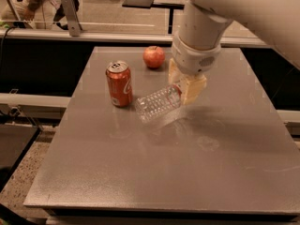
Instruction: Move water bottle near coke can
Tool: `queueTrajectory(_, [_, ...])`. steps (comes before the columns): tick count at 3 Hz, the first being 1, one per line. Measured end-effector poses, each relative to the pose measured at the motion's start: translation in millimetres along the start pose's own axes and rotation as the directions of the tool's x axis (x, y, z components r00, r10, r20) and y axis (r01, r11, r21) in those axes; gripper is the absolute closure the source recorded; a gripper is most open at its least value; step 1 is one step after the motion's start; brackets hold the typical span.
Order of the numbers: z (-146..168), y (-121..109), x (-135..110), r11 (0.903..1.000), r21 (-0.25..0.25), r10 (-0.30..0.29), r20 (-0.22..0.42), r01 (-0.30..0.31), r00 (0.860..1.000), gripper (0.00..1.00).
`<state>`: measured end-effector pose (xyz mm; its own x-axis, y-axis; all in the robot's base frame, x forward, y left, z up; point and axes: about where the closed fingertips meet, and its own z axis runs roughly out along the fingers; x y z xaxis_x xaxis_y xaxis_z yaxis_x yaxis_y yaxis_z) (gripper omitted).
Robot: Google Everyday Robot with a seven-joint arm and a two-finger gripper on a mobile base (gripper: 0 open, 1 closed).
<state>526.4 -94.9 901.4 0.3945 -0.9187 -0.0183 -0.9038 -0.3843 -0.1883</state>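
Observation:
The water bottle point(157, 105) is clear ribbed plastic, tilted on its side with its neck end in my gripper point(186, 89). My gripper is shut on the water bottle and holds it just above the grey table point(154, 172). The bottle's base points left toward the coke can point(118, 84). The can is red with a silver top and stands upright a short gap to the left of the bottle. The bottle's cap is hidden by the fingers.
A red apple point(153, 56) sits behind the can and bottle near the table's far edge. My white arm point(201, 27) reaches down from the upper right. A railing and dark floor lie beyond the table's far and left edges.

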Motion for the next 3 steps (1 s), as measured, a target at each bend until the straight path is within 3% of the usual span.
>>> queueTrajectory(1, [11.4, -29.3, -14.0, 0.9998, 0.011, -0.019, 0.015, 0.019, 1.000, 1.00])
queueTrajectory(3, [32.6, -55.5, -33.0, 0.9997, 0.004, -0.022, 0.046, 0.022, 0.999, 0.61])
